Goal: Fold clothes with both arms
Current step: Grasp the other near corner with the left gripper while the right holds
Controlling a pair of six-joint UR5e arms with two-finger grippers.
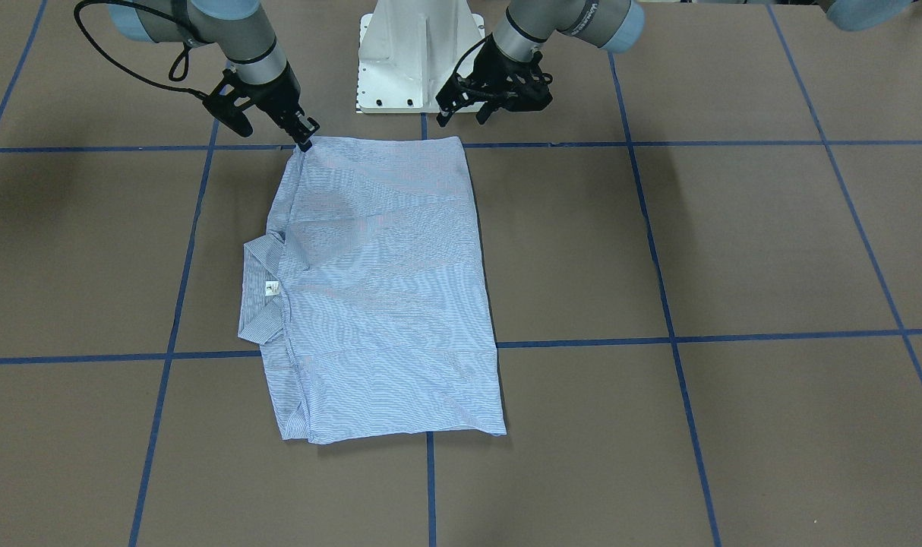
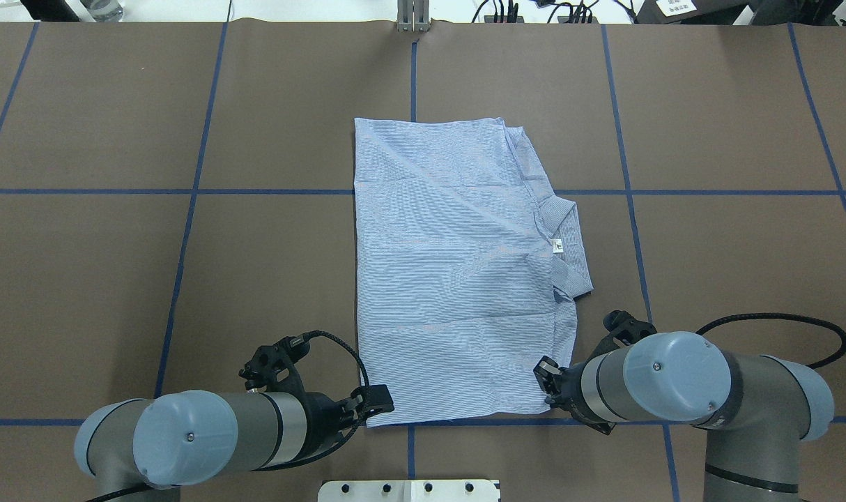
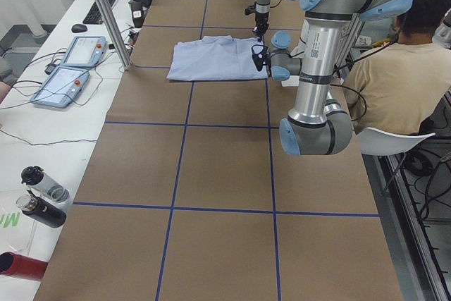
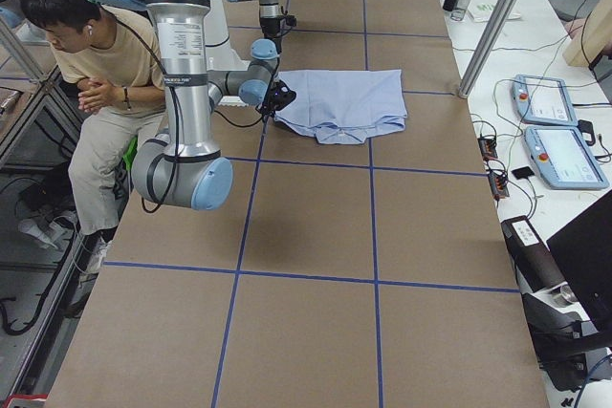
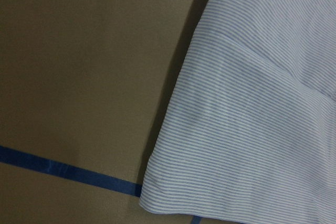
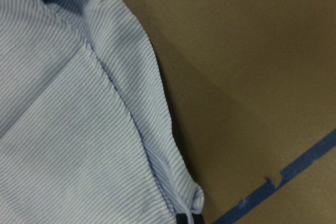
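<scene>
Found the shirt (image 2: pixel 451 279) lying flat on the table (image 2: pixel 256 279), folded into a rectangle, with collar (image 2: pixel 571 237) and white neck label (image 2: pixel 557 245) toward the robot's right side. Located the right gripper (image 1: pixel 304 139) at the collar-side corner nearest the robot, fingertips apparently touching the cloth edge. Located the left gripper (image 2: pixel 378 400) just beside the opposite near corner, by a blue tape line (image 2: pixel 465 422). Found the left set of jaws released and the right set clenched.
</scene>
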